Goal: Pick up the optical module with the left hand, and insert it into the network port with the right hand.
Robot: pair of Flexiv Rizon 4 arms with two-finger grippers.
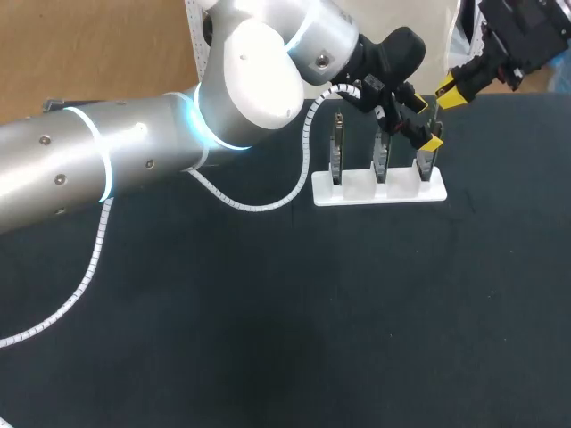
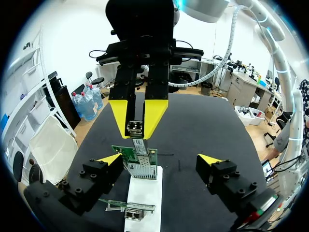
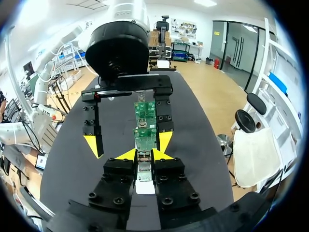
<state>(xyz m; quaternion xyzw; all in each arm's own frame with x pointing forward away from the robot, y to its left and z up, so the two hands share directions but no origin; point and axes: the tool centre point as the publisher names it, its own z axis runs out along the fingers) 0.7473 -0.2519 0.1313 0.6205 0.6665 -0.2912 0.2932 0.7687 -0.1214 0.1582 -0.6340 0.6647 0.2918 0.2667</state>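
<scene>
A white holder (image 1: 379, 192) carries three upright green network cards. My right gripper (image 1: 449, 92) hangs above the rightmost card (image 1: 426, 160), shut on a small metal optical module (image 2: 135, 129). In the left wrist view the module's lower end meets the top of that card (image 2: 139, 155), just over its metal port (image 2: 141, 170). My left gripper (image 2: 159, 159) is open wide, one yellow tip on each side of the card and touching nothing. In the right wrist view my right gripper (image 3: 143, 154) pinches the module (image 3: 144, 157), with the cards (image 3: 145, 123) lined up straight ahead.
My left arm (image 1: 134, 160) crosses the table from the left to the holder. Its white spiral cable (image 1: 89, 267) trails over the black tabletop (image 1: 312, 339). Two more cards (image 1: 336, 147) stand in the holder (image 2: 142, 193) to the left of the rightmost one.
</scene>
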